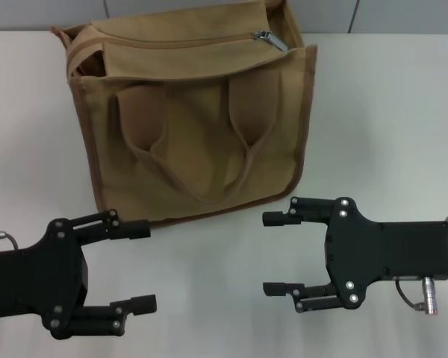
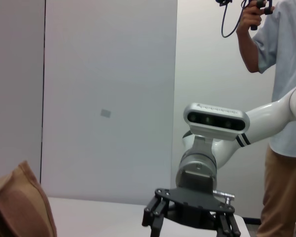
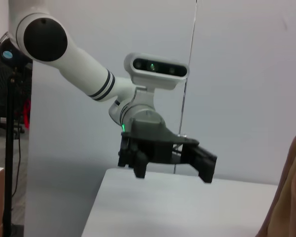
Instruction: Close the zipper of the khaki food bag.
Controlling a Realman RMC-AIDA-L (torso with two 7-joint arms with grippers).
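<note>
A white table [image 1: 388, 112] is carrying the boxy tan canvas khaki food bag [image 1: 187, 149], which is standing at the far middle with one looped handle hanging down its near face. The black left gripper [image 1: 142, 267] is hovering low near the bag's near left corner, fingers spread wide and holding nothing. The black right gripper [image 1: 272, 253] is facing it, equally wide and empty. The khaki-taped zipper [image 1: 187, 41] is running across the top flap, its silver slider [image 1: 267, 37] sitting at the right end.
</note>
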